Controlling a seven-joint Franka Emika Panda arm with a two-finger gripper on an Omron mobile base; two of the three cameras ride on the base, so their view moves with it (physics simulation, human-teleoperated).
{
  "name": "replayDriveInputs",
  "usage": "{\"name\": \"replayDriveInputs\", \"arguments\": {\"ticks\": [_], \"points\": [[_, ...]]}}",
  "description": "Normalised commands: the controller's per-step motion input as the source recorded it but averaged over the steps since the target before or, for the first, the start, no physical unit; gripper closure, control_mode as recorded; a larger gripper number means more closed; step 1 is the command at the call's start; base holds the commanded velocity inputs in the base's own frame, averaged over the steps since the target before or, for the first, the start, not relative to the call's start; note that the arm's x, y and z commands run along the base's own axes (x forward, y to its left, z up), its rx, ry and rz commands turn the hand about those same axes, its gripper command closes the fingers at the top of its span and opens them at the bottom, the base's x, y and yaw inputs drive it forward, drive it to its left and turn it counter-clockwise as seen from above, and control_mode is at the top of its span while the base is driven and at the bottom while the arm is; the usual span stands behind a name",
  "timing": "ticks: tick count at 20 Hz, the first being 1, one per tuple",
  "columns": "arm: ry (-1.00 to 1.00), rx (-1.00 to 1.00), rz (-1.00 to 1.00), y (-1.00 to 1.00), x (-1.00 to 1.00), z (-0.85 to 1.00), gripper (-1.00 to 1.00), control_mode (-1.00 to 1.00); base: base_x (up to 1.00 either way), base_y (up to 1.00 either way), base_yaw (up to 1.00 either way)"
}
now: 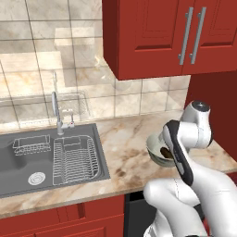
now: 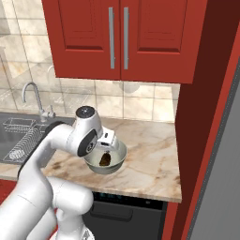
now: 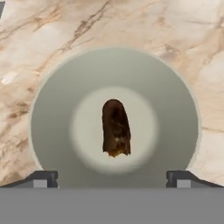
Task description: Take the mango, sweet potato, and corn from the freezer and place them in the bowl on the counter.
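Observation:
The dark brown sweet potato (image 3: 116, 127) lies loose at the bottom of the pale grey-green bowl (image 3: 52, 100), which stands on the marbled counter (image 1: 125, 148). My gripper (image 3: 112, 178) hangs straight above the bowl (image 2: 117, 157), open, its fingertips (image 3: 43, 178) wide apart with nothing between them. From the right base view the sweet potato (image 2: 105, 160) shows just under the hand (image 2: 108, 143). In the left base view my forearm covers part of the bowl (image 1: 155, 150). The grey freezer (image 2: 220, 187) stands at the far right. The mango and the corn are out of view.
A grey sink (image 1: 28, 162) with a wire dish rack (image 1: 76, 159) and a faucet (image 1: 55, 111) lies left of the bowl. Red wall cabinets (image 1: 162, 37) hang above the counter. A black appliance front (image 2: 126, 211) sits below the counter edge, and a tall red panel (image 2: 201, 140) borders the freezer.

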Motion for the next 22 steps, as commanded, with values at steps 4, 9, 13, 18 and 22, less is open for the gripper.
{"name": "replayDriveInputs", "arguments": {"ticks": [4, 9, 13, 18, 22], "points": [[0.0, 0.0, 0.0, 0.28, -0.4, 0.82, -1.0, -1.0, 0.0, 0.0, 0.0], [0.0, -0.02, 0.0, 0.23, -0.53, 0.72, -1.0, -1.0, 0.0, 0.0, 0.0], [0.0, -0.02, 0.0, 0.17, -0.72, 0.66, -1.0, -1.0, 0.0, 0.0, 0.0], [0.0, 0.0, 0.0, 0.06, -0.64, 0.73, -1.0, -1.0, 0.0, 0.0, 0.0], [0.0, 0.0, 0.0, 0.0, -0.74, 0.6, -1.0, -1.0, 0.0, 0.0, 0.0]]}}
